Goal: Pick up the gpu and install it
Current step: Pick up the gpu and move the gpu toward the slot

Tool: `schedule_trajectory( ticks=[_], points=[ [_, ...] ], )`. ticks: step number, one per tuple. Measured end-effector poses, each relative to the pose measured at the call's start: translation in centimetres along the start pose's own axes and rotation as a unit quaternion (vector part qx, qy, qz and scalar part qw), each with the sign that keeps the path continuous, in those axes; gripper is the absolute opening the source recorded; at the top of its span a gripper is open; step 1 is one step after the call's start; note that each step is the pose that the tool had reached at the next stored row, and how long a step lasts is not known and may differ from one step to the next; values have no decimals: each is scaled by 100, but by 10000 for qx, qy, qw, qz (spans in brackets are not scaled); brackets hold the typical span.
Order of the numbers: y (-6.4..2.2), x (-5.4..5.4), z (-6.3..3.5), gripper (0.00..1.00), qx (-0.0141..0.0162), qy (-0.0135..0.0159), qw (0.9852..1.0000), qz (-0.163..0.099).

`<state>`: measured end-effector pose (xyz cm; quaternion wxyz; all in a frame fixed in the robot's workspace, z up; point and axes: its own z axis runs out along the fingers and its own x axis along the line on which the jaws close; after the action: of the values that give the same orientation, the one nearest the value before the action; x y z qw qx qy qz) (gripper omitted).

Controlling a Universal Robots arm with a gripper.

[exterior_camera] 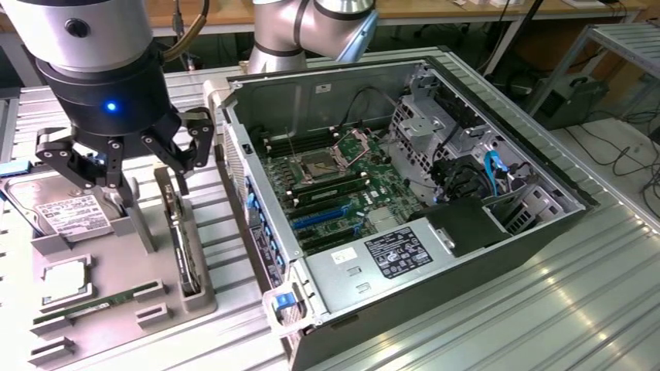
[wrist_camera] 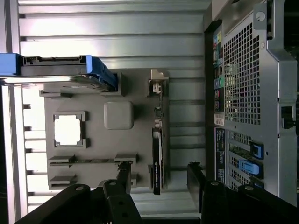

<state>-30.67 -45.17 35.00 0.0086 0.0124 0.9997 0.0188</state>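
The gpu stands on its long edge in a slot of the grey parts tray, on the exterior view's left. Seen edge-on in the wrist view, the gpu is a thin dark card with its pale bracket at one end. My gripper hangs just above the tray and is open. In the wrist view the gripper straddles the card's line, one black finger on each side, touching nothing. The open computer case lies beside the tray with its motherboard exposed.
The tray also holds a silver hard drive with a white label, a processor chip and a green memory stick. In the wrist view the blue-framed drive stands on the tray, with the case wall across the picture from it. Cables lie inside the case.
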Motion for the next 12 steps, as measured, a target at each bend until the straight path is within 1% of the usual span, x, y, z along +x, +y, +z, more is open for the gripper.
schedule_trajectory(
  ticks=[12],
  points=[
    [-3,2,88,60,1,0,10000,-5]
  ],
)
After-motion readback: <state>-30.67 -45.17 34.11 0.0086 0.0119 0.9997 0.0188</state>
